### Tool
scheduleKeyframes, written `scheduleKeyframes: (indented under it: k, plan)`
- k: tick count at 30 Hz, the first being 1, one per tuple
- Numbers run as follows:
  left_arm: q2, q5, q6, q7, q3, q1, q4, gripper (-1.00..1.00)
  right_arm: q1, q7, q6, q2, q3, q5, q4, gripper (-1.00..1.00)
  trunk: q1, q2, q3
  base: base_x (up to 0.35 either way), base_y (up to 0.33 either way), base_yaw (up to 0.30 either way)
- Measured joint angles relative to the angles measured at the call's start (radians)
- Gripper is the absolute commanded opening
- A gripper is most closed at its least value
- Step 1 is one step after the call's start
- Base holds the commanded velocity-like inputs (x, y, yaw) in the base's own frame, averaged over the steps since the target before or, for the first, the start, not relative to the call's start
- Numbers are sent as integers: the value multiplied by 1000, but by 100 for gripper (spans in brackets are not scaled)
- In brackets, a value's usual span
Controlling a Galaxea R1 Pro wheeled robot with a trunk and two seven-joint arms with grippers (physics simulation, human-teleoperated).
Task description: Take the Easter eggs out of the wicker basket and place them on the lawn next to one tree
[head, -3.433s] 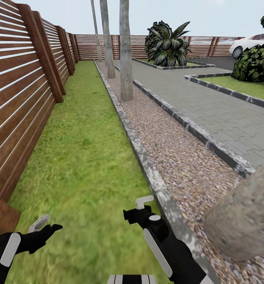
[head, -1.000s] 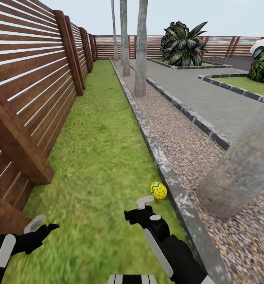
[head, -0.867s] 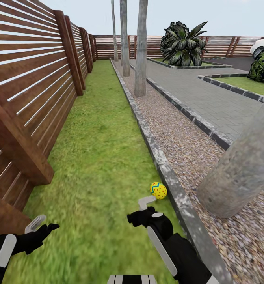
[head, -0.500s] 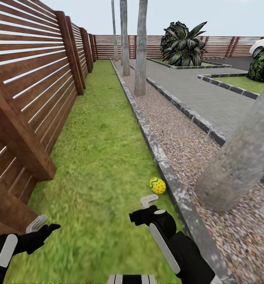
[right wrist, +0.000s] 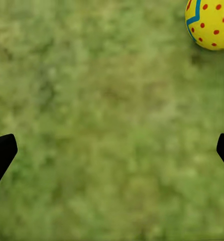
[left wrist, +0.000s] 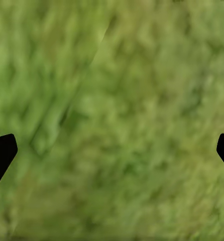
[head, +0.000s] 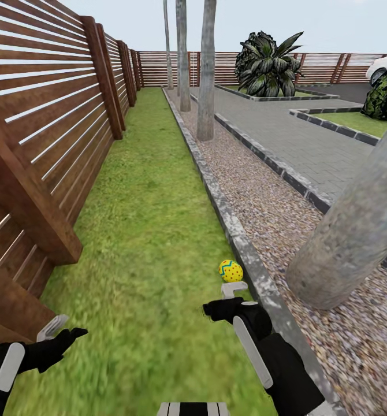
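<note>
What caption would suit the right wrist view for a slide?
Open right gripper over the lawn, with one egg lying on the grass ahead.

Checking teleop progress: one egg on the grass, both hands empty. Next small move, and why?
Probably pull the right hand back from the egg and turn to fetch another. The egg already lies on the lawn by the kerb, across from the near tree. Both the right hand and the left hand are open and empty.
</note>
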Motion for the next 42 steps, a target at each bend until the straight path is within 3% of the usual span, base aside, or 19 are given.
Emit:
scheduleKeyframes:
  k: [4,5,14,16,23,37,42]
  plan:
    - [-6,-1,-1,1,-3,0,2,100,0,1,0,1,-10,0,0,100,0,0,0,0,0,0]
    - [-12,-2,-1,1,-21,0,4,100,0,2,-5,3,-10,-4,15,100,0,0,0,0,0,0]
    - [2,-2,0,-2,-20,0,-2,100,0,3,19,-8,-12,0,17,100,0,0,0,0,0,0]
    - [4,-2,-1,-2,-20,0,-2,100,0,3,37,-20,-34,0,9,100,0,0,0,0,0,0]
    - [4,-2,-1,-1,-20,0,-2,100,0,4,83,-19,-141,-2,-2,100,0,0,0,0,0,0]
    - [3,1,-1,-3,-18,0,-3,100,15,5,97,-17,-200,-5,-34,100,0,0,0,0,0,0]
    - [2,2,-2,-2,-18,0,-3,100,15,5,97,-16,-201,-5,-34,100,-2,1,19,0,0,0]
